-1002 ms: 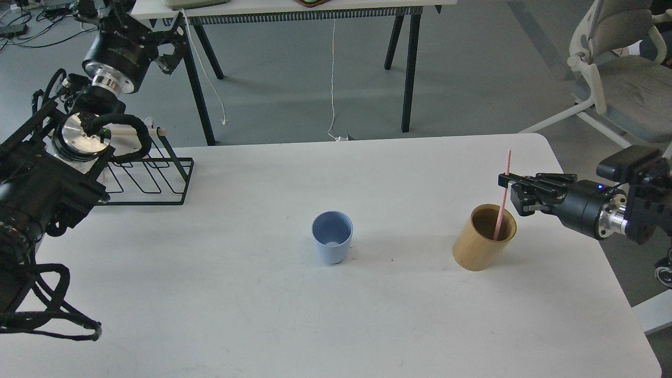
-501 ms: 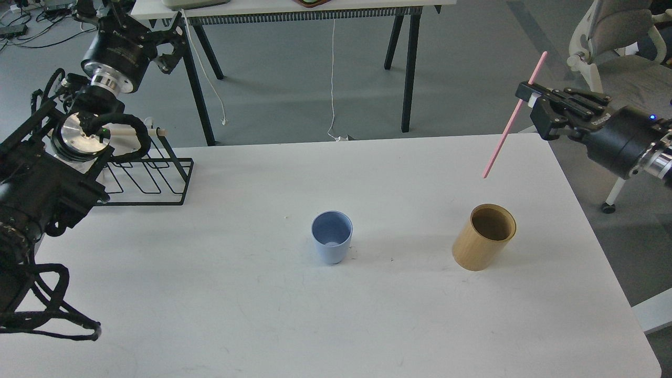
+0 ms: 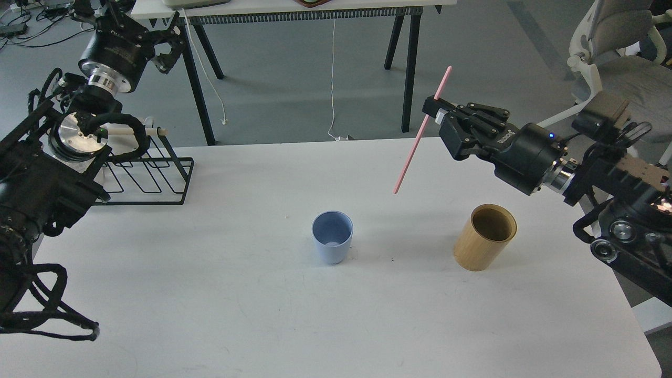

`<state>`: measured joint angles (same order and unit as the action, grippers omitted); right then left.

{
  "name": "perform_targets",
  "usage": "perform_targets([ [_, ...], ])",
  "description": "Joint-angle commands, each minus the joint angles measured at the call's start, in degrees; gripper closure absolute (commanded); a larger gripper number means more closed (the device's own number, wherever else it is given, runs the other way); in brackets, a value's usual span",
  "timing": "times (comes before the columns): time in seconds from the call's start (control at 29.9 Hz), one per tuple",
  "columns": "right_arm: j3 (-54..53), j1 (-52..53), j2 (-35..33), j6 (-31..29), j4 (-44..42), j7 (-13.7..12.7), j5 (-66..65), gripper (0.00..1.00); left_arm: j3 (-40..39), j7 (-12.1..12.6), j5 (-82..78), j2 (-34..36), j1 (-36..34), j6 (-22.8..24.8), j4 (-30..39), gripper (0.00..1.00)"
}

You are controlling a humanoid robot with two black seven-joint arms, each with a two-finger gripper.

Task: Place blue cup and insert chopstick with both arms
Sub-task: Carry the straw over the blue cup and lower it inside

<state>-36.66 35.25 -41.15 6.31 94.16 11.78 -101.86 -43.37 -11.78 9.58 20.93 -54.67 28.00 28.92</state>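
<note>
The pale blue cup (image 3: 332,237) stands upright and empty near the middle of the white table (image 3: 262,315). My right gripper (image 3: 438,111) is shut on the pink chopstick (image 3: 416,145) near its upper end. The stick hangs tilted in the air, its lower tip above the table, up and to the right of the cup. My left arm is raised at the far left; its gripper (image 3: 107,10) is at the top edge, away from the table, and its fingers cannot be told apart.
A tan bamboo-coloured cylinder (image 3: 484,237) stands empty to the right of the cup. A black wire rack (image 3: 149,176) with a pale wooden rod sits at the table's back left. Another table's legs and a grey chair (image 3: 619,68) stand behind.
My right gripper lifted the pink chopstick out of the tan cylinder, then carried it left, toward the blue cup. The left arm has barely moved.
</note>
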Motion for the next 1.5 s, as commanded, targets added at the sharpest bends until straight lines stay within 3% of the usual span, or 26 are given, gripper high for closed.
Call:
perform_targets([
  [0.0,3.43,0.08,3.7,-0.07,-0.64,0.0,-3.16,0.99,-0.05,0.0,0.0,0.08,0.0,0.0,-0.01,0.01],
  [0.87,5.9,3.16,20.66,0.01,-15.4,-0.27,-6.78,0.99,-0.05,0.0,0.0,-0.01,0.88,0.0,-0.01,0.01],
  [1.14,8.01,3.07,21.55,0.01,-17.96,0.0,-8.27,0.98,-0.14,0.0,0.0,0.17,1.23,0.0,-0.09,0.01],
  [1.24,8.01,3.07,21.55,0.01,-17.87,-0.09,-8.27,0.96,-0.14,0.0,0.0,0.17,1.32,0.0,-0.09,0.01],
  [1.47,8.19,2.63,21.55,0.01,-17.96,-0.09,-8.27,0.78,-0.14,0.0,0.0,0.17,1.32,0.0,-0.09,0.01],
])
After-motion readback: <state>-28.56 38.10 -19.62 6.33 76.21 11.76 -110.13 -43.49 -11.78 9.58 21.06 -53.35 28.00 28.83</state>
